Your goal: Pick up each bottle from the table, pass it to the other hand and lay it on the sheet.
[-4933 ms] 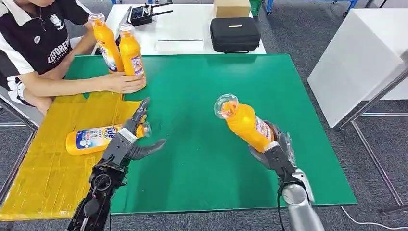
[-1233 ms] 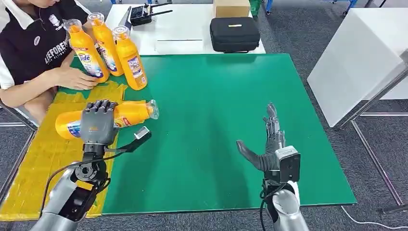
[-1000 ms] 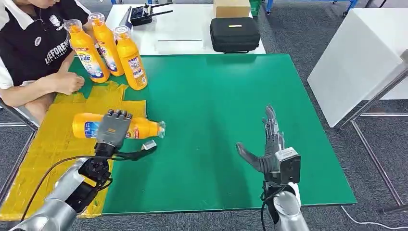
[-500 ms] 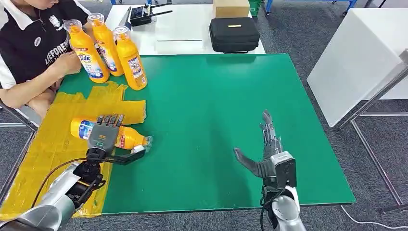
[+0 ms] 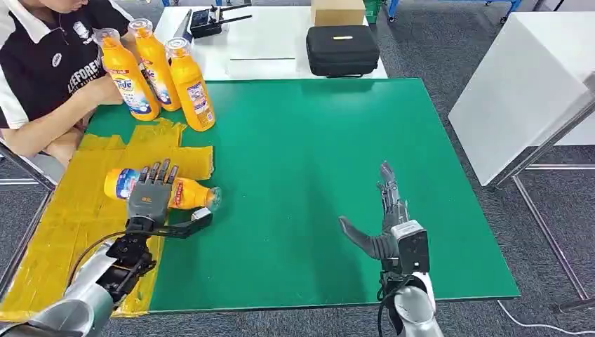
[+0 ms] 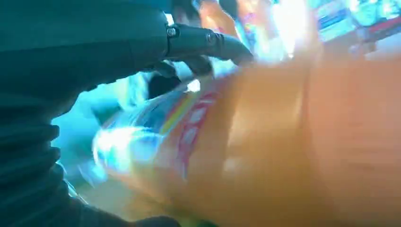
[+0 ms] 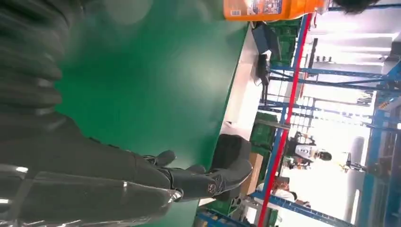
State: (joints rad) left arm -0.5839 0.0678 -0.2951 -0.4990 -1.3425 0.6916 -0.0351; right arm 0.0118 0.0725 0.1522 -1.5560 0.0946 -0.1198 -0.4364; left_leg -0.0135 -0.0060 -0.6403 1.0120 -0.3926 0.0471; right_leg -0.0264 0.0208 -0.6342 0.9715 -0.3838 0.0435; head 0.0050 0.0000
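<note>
An orange bottle [image 5: 188,194] with a clear cap lies on its side on the yellow sheet [image 5: 63,239], its neck reaching onto the green table [image 5: 309,140]. My left hand [image 5: 149,200] is over its middle, fingers spread straight across it and thumb beside the neck. Close up, the bottle [image 6: 283,142] is a blur under my left hand [image 6: 94,52], with a gap showing under one finger [image 6: 203,40]. My right hand [image 5: 388,221] hovers over the table's near right part, fingers straight, holding nothing; it appears again as the right hand [image 7: 142,179].
Three more orange bottles [image 5: 158,70] stand upright at the table's far left corner, next to a seated person [image 5: 49,77]. Behind, a white table holds a black case [image 5: 342,49] and a cardboard box [image 5: 337,10]. A white panel [image 5: 519,84] stands to the right.
My left hand carried the bottle down onto the sheet, and its fingers have now spread out over it. The right hand rose a little. The person drew an arm back from the sheet.
</note>
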